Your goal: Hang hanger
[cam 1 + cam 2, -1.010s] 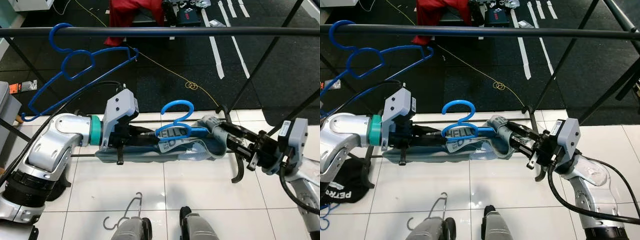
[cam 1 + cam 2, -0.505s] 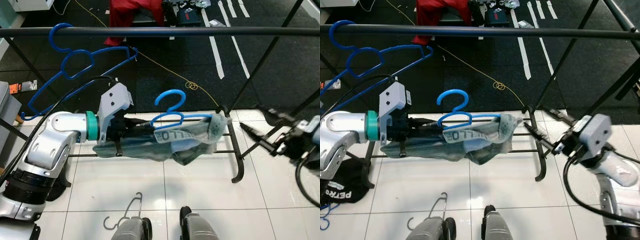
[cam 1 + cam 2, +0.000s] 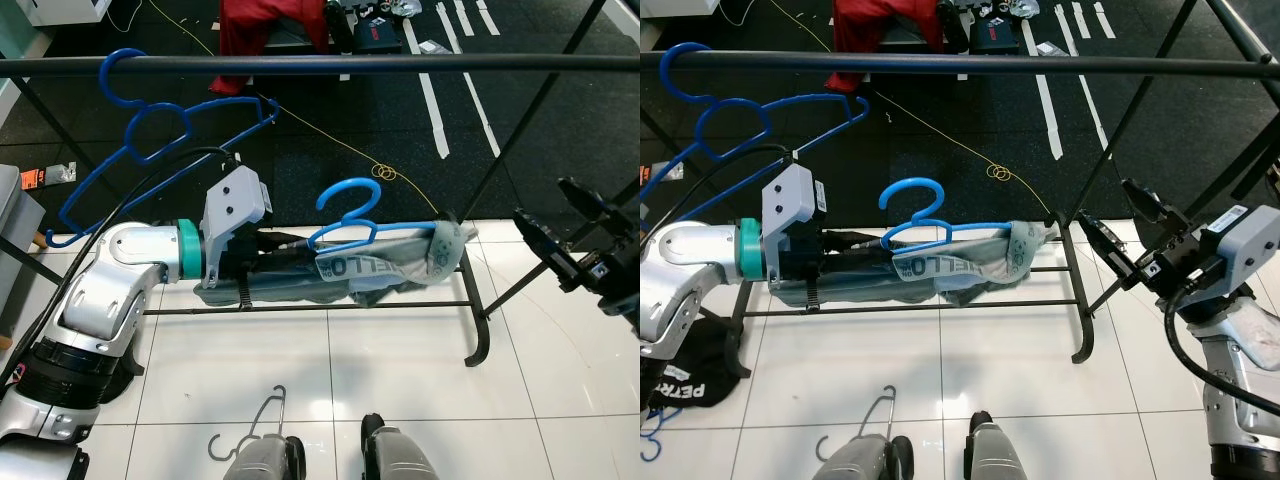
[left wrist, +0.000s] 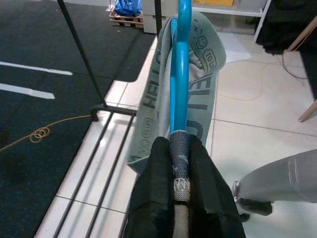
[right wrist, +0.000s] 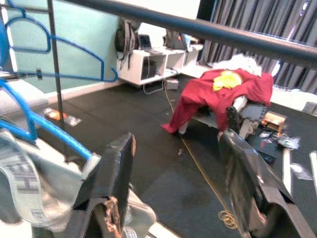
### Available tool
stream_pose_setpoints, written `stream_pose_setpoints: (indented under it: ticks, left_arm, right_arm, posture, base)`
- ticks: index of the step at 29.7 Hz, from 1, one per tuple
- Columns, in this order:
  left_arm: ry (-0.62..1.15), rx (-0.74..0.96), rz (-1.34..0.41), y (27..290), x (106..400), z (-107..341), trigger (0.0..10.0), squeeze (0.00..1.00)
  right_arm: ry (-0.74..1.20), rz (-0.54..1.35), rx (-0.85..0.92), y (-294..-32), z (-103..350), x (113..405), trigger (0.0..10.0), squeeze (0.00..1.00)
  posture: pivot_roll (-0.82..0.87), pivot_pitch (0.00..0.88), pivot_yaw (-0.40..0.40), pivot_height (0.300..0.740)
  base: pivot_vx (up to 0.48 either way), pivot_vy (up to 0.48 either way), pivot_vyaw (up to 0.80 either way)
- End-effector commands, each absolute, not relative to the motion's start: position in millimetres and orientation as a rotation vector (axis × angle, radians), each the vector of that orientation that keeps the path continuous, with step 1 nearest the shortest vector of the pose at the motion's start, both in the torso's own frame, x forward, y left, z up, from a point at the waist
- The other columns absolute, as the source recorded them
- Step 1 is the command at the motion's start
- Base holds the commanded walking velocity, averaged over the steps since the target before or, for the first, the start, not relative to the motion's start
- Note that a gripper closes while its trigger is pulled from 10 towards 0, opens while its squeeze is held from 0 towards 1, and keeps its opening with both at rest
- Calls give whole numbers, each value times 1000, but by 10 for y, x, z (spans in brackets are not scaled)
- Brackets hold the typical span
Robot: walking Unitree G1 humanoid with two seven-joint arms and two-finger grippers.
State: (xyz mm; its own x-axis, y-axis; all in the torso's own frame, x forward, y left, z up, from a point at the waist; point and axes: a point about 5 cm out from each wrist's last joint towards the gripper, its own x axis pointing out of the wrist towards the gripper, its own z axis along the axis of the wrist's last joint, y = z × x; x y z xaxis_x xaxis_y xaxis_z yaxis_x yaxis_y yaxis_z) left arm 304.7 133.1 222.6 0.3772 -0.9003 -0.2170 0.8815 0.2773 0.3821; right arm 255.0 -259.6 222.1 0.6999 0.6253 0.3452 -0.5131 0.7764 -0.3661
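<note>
A blue hanger (image 3: 345,225) carries a grey-green garment (image 3: 370,268) with printed letters. My left gripper (image 3: 285,255) is shut on the hanger's left end and holds it level, below the black rail (image 3: 350,62). The left wrist view shows the fingers (image 4: 158,183) pinched on the blue hanger (image 4: 181,74), with the garment (image 4: 208,74) draped over it. My right gripper (image 3: 1122,226) stands open to the right of the garment, apart from it. Its fingers (image 5: 116,173) are spread wide, the garment (image 5: 29,188) just beside them.
A second blue hanger (image 3: 150,130) hangs on the rail at the left. The rack's low bars (image 3: 330,308) and slanted legs (image 3: 520,120) lie around the garment. A wire hanger (image 3: 250,430) lies on the white tiles near my feet. A red cloth (image 3: 270,25) is far back.
My right gripper has let go of the garment's right end, opened, and drawn back to the right and upward. The left gripper still holds the hanger, now slightly higher.
</note>
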Motion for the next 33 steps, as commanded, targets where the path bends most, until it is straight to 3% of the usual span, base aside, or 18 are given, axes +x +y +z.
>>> stream_pose_setpoints:
  ticks: [1, 2, 3, 10, 24, 25, 33]
  left_arm:
    - [-37, 501, -1224, 1305, 3014, 2168, 0, 0]
    - [-36, 541, -1251, 1258, 2998, 2106, 0, 0]
    - [-43, 576, -1281, 1212, 2984, 2062, 0, 0]
    - [-94, 608, -1343, 1068, 3016, 2090, 0, 0]
    - [-126, 602, -1366, 993, 3047, 2148, 0, 0]
    - [-131, 610, -1369, 1001, 3061, 2163, 0, 0]
    - [-105, 629, -1397, 1077, 3102, 2206, 0, 0]
  right_arm:
    - [-464, 689, -232, -2529, 2187, 2536, 10000, 0]
    - [-447, 817, -209, -2337, 2182, 2554, 10000, 553]
    - [-424, 941, -187, -2180, 2185, 2566, 10000, 1000]
    - [-277, 1224, -178, -1964, 2201, 2593, 10000, 1000]
    - [-215, 1290, -258, -1925, 2196, 2668, 10000, 1000]
    - [-178, 1302, -282, -1945, 2205, 2670, 10000, 0]
    - [-37, 1353, -301, -1979, 2197, 2676, 10000, 0]
  posture:
    - [-74, 141, 101, 740]
    - [-77, 139, 100, 740]
    - [-80, 137, 105, 740]
    - [-86, 133, 100, 740]
    - [-91, 123, 108, 740]
    - [-88, 125, 104, 740]
    - [-59, 140, 109, 740]
  base:
    - [0, 0, 0]
    - [0, 0, 0]
    - [0, 0, 0]
    - [0, 0, 0]
    - [0, 0, 0]
    - [0, 0, 0]
    - [0, 0, 0]
